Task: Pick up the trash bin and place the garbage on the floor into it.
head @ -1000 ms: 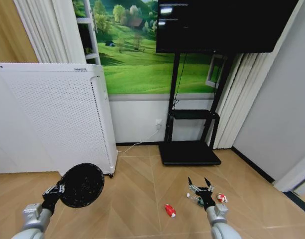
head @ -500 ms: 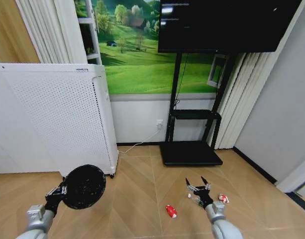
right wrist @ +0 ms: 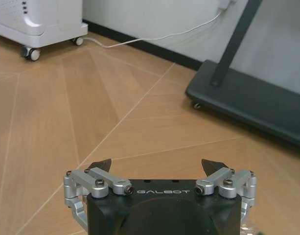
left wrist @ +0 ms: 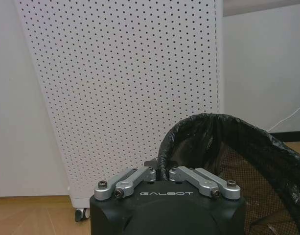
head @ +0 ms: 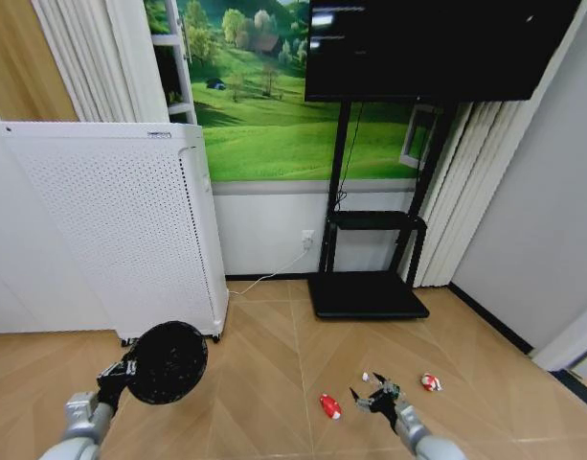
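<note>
Left gripper (left wrist: 162, 172) is clenched on the rim of the trash bin (head: 166, 362), holding it off the floor at lower left of the head view, mouth tipped toward the camera. In the left wrist view the bin's black liner (left wrist: 223, 147) sits right at the gripper, with the white perforated cabinet (left wrist: 125, 88) directly behind it. Cabinet stands on small casters (left wrist: 81, 214).

Right gripper (head: 373, 392) is low over the wooden floor (head: 264, 383), jaws spread wide and grasping nothing; the right wrist view shows both tips apart with bare floor between them (right wrist: 157, 169).

Garbage on the floor: red piece (head: 328, 406) just left of the right gripper, red-and-white piece (head: 429, 382) to its right, a small whitish bit (head: 365, 377) near the gripper tips. A clear item with green (head: 392, 390) sits right at the right gripper; contact can't be made out.

Black TV stand base (right wrist: 247, 100) and a white cable (right wrist: 159, 36) along the wall lie ahead of the right gripper.
</note>
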### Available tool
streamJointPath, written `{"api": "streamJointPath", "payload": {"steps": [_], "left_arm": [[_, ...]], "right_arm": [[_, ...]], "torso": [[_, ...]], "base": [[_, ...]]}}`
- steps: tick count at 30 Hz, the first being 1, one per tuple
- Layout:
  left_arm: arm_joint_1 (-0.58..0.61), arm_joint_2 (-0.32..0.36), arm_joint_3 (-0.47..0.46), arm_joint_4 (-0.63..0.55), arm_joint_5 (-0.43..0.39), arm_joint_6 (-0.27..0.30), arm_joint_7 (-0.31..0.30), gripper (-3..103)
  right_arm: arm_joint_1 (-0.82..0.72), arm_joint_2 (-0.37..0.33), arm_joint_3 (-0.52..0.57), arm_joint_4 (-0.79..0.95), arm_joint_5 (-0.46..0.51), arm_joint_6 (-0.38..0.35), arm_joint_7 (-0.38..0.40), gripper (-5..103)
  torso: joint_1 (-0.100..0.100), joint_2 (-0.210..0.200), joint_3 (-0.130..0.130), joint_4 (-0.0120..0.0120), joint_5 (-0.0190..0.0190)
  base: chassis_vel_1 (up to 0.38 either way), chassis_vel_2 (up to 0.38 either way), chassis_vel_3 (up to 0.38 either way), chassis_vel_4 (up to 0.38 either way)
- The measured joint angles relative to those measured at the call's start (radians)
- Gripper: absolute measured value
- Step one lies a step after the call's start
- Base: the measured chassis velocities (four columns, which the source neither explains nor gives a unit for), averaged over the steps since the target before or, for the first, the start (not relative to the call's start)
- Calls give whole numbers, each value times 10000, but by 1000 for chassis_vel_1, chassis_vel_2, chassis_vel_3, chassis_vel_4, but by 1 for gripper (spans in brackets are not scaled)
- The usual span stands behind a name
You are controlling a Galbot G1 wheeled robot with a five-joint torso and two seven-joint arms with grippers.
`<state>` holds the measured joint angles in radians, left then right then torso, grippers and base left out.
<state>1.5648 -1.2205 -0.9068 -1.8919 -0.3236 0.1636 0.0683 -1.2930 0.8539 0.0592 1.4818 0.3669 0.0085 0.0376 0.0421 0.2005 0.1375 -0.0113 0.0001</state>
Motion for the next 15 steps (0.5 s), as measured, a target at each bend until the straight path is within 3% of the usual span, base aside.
{"api": "streamJointPath", "payload": {"steps": [8, 15], "left_arm": [[29, -4, 179, 65, 81, -18, 5, 7], [-126, -76, 464, 194, 189, -23, 11, 7]], "right_arm": [[1843, 450, -2120, -1645, 347, 224, -143, 100], [2621, 626, -3060, -2628, 454, 341, -243, 100]], "torso": [[0, 0, 1, 2, 0], [0, 0, 1, -1, -2]], "base": [[0, 0, 0, 0], [0, 0, 0, 0]]}}
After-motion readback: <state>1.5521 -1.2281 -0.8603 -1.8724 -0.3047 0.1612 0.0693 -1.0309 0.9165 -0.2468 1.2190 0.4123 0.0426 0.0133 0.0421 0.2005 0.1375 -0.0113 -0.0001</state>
